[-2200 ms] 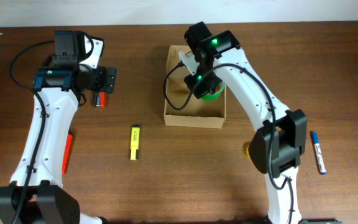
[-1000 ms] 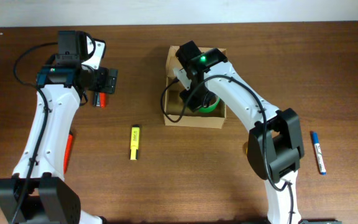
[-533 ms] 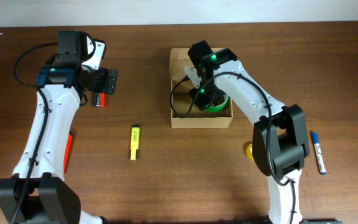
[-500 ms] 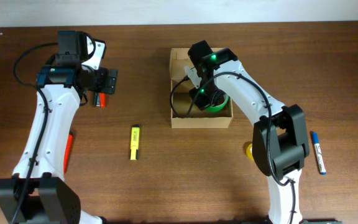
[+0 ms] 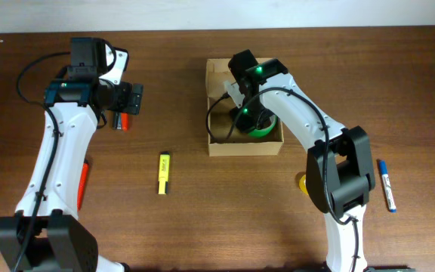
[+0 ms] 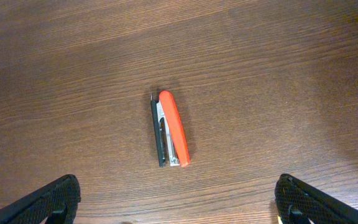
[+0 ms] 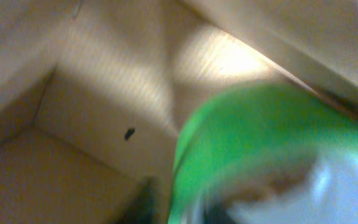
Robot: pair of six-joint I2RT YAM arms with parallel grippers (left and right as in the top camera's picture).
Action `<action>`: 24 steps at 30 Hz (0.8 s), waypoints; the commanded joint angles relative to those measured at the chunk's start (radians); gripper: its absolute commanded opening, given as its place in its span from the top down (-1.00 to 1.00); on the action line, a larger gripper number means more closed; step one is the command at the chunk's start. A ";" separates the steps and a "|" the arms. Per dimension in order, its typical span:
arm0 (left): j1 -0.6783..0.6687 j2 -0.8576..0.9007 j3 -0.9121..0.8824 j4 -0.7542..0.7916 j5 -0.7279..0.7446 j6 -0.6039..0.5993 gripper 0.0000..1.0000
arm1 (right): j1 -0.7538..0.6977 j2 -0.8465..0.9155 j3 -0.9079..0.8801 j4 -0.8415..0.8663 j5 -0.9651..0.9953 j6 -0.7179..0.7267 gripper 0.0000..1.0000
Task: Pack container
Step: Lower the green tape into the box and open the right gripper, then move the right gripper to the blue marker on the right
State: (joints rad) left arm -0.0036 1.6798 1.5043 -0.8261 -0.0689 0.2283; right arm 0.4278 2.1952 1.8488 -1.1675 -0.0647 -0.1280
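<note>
At table centre, overhead view: the box (image 5: 245, 148) stands open with the right gripper (image 5: 251, 118) reaching down into it; the green roll (image 5: 267, 128) lies in its right half, toward the near wall. Compared with a second ago, the box sits a little further right and squarer to the table (image 5: 202, 227) edge, apparently nudged by the arm; the roll shows nearer the right wall; over the last half-second neither shifts visibly.

Right wrist view: blurred; the roll (image 7: 260, 143) fills the lower right; the box (image 7: 104, 93) interior lies behind it; the fingertips show only as dark blurs at the bottom edge, so whether the jaws are clamped on the roll or parting from it cannot be told.

Judgement: the roll is inside the box and at or near its floor, so this item is as good as packed; release and withdrawal are the step in hand.

Left side: the left gripper (image 6: 182, 208) hangs with fingers wide apart above the stapler (image 6: 171, 129), touching nothing; its pose is unchanged over the second; the stapler looks to be the next item.

Outside the box: a yellow marker (image 5: 164, 172) to its left and a blue marker (image 5: 386, 185) far right; packing is thus judged early to midway.
</note>
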 commanded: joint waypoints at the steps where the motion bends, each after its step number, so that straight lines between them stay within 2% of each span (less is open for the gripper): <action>1: 0.000 0.009 0.016 -0.001 -0.010 0.013 -1.00 | 0.004 0.010 -0.002 -0.023 -0.009 0.009 -0.05; 10: 0.000 0.009 0.016 0.003 -0.011 0.013 -1.00 | 0.004 -0.080 0.117 -0.088 0.083 0.013 -0.05; 18: 0.000 0.009 0.016 0.003 -0.011 0.013 -1.00 | -0.034 -0.130 0.494 -0.276 0.283 0.057 -0.10; 24: 0.000 0.009 0.016 0.003 -0.034 0.014 -1.00 | -0.111 -0.274 0.439 -0.287 0.286 0.077 -0.10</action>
State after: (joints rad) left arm -0.0036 1.6798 1.5043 -0.8257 -0.0799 0.2287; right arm 0.3496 1.9896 2.3203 -1.4551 0.1776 -0.0814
